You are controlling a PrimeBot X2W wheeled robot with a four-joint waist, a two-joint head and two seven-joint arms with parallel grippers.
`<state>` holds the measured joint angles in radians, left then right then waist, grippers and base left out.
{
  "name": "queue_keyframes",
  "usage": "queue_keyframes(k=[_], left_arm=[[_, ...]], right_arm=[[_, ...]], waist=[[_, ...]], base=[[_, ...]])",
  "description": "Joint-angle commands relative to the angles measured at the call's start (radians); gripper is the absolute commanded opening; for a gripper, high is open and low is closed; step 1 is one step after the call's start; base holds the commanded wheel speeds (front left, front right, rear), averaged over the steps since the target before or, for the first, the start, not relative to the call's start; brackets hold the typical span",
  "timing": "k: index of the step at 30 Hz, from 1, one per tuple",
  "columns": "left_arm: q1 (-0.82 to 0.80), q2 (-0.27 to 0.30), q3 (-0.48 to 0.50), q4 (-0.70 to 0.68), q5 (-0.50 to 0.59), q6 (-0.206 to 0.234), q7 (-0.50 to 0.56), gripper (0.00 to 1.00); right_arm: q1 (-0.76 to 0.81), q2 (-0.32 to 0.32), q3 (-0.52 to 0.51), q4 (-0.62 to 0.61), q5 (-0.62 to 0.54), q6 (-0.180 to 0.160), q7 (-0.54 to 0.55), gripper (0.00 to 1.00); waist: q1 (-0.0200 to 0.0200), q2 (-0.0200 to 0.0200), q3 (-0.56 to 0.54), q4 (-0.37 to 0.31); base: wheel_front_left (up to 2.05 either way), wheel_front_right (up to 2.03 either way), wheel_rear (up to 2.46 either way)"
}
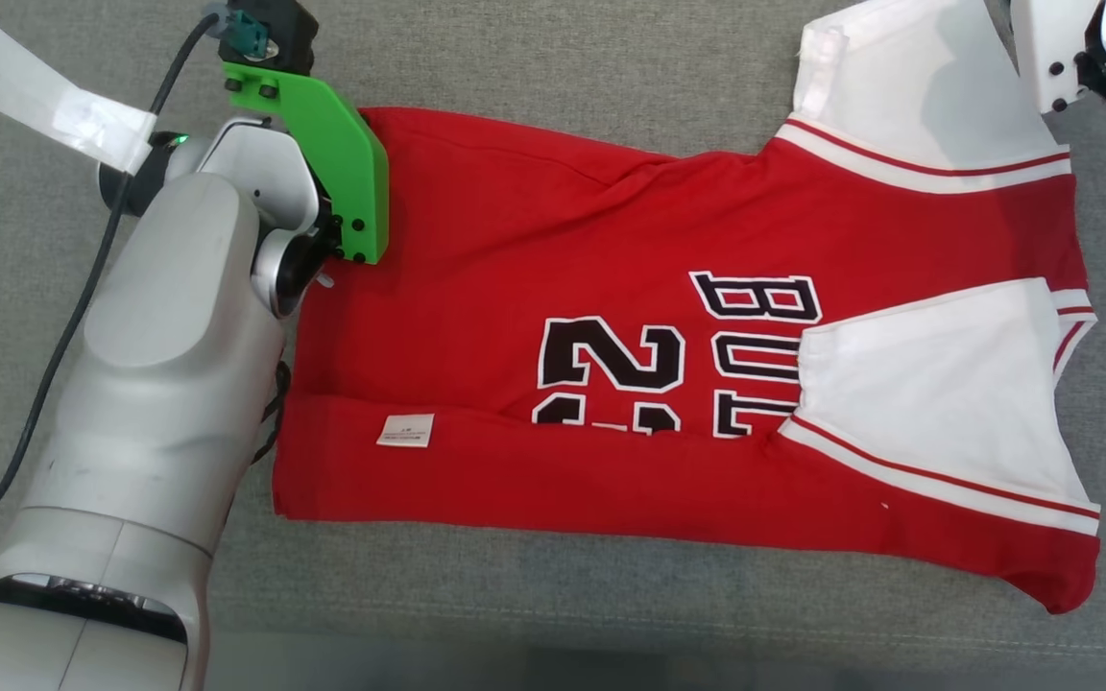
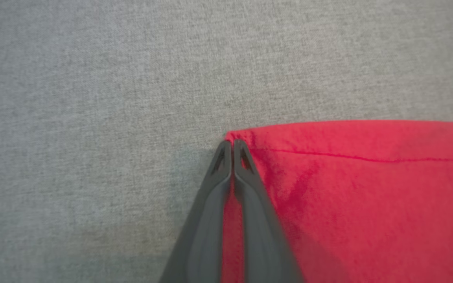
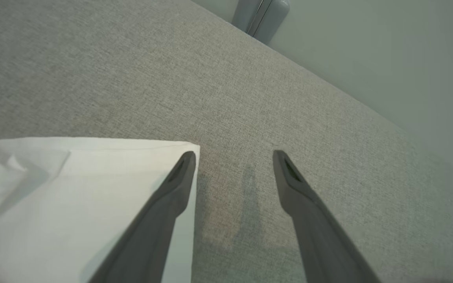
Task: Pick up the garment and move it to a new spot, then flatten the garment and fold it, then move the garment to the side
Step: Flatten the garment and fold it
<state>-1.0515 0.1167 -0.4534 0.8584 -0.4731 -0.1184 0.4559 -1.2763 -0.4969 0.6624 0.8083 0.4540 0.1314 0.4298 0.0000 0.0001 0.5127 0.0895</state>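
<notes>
The left hand (image 2: 232,143) is clamped tight on the red garment's (image 1: 515,240) corner. The right hand (image 3: 234,157) is held spread wide, empty, beside a white sleeve (image 3: 73,188). The garment is laid flat on the grey woven table (image 1: 611,58), at 3 o'clock of the left hand. A pale wall (image 3: 387,59) is seen beyond. "BUL" and "2" can be read; a white label (image 1: 406,430) cannot.

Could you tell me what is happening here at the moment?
The robot is working on a red jersey lying partly folded on the grey surface. Its left gripper is shut on a red corner of it. Its right gripper is open at the edge of a white sleeve, holding nothing.
</notes>
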Motion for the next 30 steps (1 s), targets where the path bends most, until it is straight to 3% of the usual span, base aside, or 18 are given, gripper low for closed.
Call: queue_keyframes(k=[1,10,23,24,26,30], left_arm=[[0.019,-0.024,-0.016,0.017,-0.006,-0.008,0.01,0.0],[0.025,-0.044,-0.041,0.041,-0.015,-0.008,-0.009,0.0],[-0.001,-0.051,-0.058,0.056,-0.021,-0.005,-0.031,0.0],[-0.004,-0.051,-0.059,0.056,-0.022,-0.005,-0.031,0.0],[-0.008,-0.053,-0.062,0.059,-0.025,-0.004,-0.033,0.0],[-0.008,-0.055,-0.067,0.068,-0.031,-0.003,-0.035,0.0]], right_arm=[[-0.006,0.002,-0.008,0.015,-0.007,-0.002,-0.005,1.0],[0.046,0.048,-0.01,0.072,0.009,-0.002,0.025,1.0],[0.005,0.065,-0.099,0.133,-0.039,-0.002,-0.065,1.0],[-0.002,0.069,-0.109,0.143,-0.041,-0.002,-0.063,0.92],[-0.007,0.081,-0.12,0.164,-0.047,-0.002,-0.046,0.49],[-0.006,0.1,-0.117,0.199,-0.058,-0.002,0.01,0.36]], waist=[[0.0,-0.0001,0.007,0.015],[0.0,-0.0001,0.015,0.024],[0.0,-0.0001,0.028,0.034],[0.0,-0.0001,0.031,0.036],[0.0,-0.0001,0.036,0.039],[0.0,-0.0001,0.036,0.041]], base=[[0.0,0.0,0.0],[0.0,0.0,0.0],[0.0,0.0,0.0],[0.0,0.0,0.0],[0.0,0.0,0.0],[0.0,0.0,0.0]])
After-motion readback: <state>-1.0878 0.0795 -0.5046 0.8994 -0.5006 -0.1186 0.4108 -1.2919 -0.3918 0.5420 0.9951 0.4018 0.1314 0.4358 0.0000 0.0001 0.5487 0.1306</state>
